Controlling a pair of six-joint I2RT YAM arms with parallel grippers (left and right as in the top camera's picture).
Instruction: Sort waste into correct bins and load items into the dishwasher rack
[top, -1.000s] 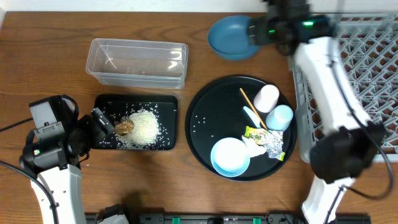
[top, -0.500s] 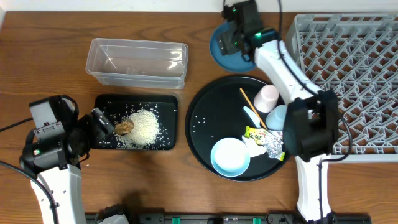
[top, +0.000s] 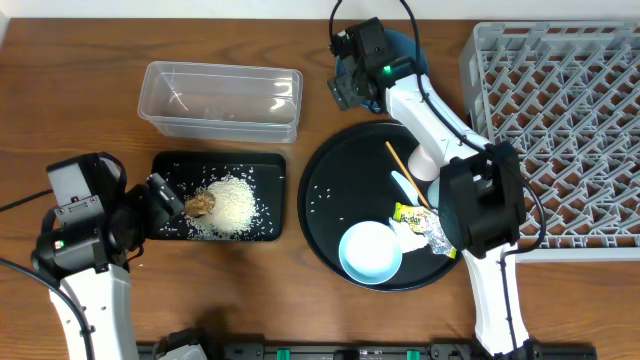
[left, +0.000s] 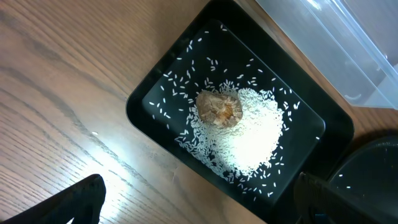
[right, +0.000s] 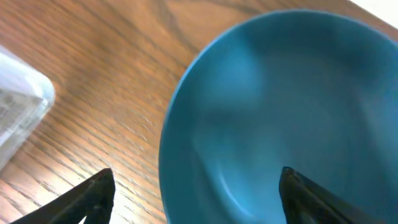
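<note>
We went through every view hunting for lettering and found nothing we could read. The yellow-green wrapper (top: 407, 213) on the round black tray (top: 335, 175) carried some dark print, but it was too small and blurred for us to make out a word.

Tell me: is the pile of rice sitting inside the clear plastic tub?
No, the rice lies heaped in the shallow black tray, which sits on the table next to the clear tub.
</note>
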